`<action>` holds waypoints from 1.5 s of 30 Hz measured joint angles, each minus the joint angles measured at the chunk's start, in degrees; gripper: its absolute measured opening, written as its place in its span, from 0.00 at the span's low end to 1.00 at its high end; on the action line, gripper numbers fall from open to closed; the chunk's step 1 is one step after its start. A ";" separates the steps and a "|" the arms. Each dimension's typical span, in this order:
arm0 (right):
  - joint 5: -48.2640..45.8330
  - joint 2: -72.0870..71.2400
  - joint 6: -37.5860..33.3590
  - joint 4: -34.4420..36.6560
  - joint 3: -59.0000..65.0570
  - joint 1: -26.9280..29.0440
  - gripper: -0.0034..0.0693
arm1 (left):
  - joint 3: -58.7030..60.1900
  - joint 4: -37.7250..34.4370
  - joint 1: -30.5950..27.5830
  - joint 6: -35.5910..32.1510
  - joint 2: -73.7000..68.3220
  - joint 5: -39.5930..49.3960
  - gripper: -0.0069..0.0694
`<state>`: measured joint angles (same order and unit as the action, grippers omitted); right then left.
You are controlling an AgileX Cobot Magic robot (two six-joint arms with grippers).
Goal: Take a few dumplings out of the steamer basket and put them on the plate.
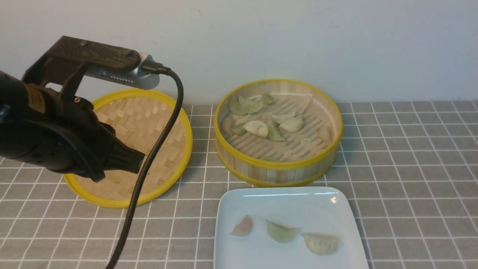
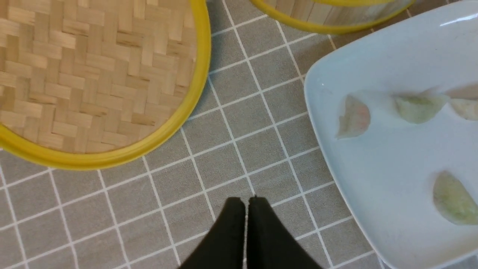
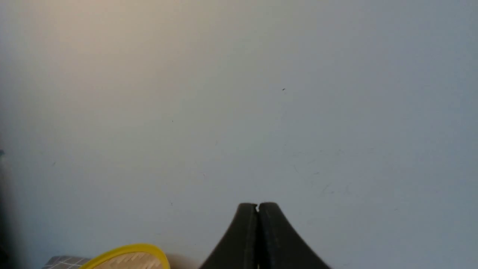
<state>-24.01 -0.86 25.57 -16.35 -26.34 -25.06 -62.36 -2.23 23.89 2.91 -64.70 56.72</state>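
The steamer basket (image 1: 278, 164) stands at the middle back with several dumplings (image 1: 256, 127) in it. The white plate (image 1: 283, 201) lies in front of it, with a pinkish dumpling (image 1: 242, 226), a green one (image 1: 282, 231) and a cream one (image 1: 321, 243) on it. The left wrist view shows the plate (image 2: 392, 160) with a further green dumpling (image 2: 453, 198). My left gripper (image 1: 139, 160) is shut and empty above the cloth, left of the plate, its fingertips (image 2: 235, 205) together. My right gripper (image 3: 257, 205) is shut and empty, facing the wall; it does not show in the front view.
A shallow woven bamboo disc (image 1: 138, 130) with a yellow rim lies left of the basket, partly behind my left arm. The arm's black cable (image 1: 149, 160) hangs across it. A yellow-rimmed bamboo edge (image 3: 127, 256) shows in the right wrist view. A grey checked cloth (image 1: 410, 168) covers the table.
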 joint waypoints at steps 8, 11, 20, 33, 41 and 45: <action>0.00 0.00 0.35 -0.85 0.00 0.00 0.03 | 10.92 -0.54 0.00 -1.71 17.56 -8.23 0.08; 0.00 0.00 0.35 -0.90 0.05 0.00 0.03 | 13.93 -0.61 0.00 -1.87 24.02 -8.85 0.08; 0.00 0.00 0.35 -1.06 0.05 0.00 0.03 | 14.59 -1.10 0.00 -1.87 34.22 -4.61 0.08; 0.00 0.00 0.39 -1.06 0.05 0.00 0.03 | 23.00 3.61 -2.78 -2.00 41.20 -20.00 0.08; -0.11 0.00 0.39 -1.06 0.49 0.00 0.03 | 52.49 2.84 -16.78 -4.77 58.95 -35.92 0.08; -0.24 -0.04 0.39 -1.06 0.49 0.00 0.03 | 62.36 0.54 -19.78 -4.94 64.78 -37.65 0.08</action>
<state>-24.25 -0.90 25.96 -17.41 -25.85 -25.06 0.00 -1.69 4.11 -2.03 0.08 19.07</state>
